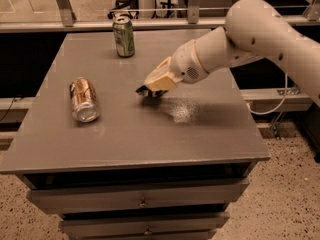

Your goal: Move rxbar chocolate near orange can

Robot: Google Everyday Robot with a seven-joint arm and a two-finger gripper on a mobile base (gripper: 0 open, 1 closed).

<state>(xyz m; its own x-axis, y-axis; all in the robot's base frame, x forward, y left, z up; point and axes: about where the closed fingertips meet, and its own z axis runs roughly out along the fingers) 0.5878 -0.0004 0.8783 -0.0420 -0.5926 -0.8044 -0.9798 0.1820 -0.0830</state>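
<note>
Camera view shows my tool low over the middle of the surface, pinching the chocolate bar, a dark sliver at its tip. The orange can lies on its side, well apart toward the view's left, its long axis running front to back. I judge the carry must go leftward, toward the can's flank.

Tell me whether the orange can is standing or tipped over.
Tipped: the orange can lies on its side, round end toward the camera. The gripper is low over the table, apart from it.
</note>
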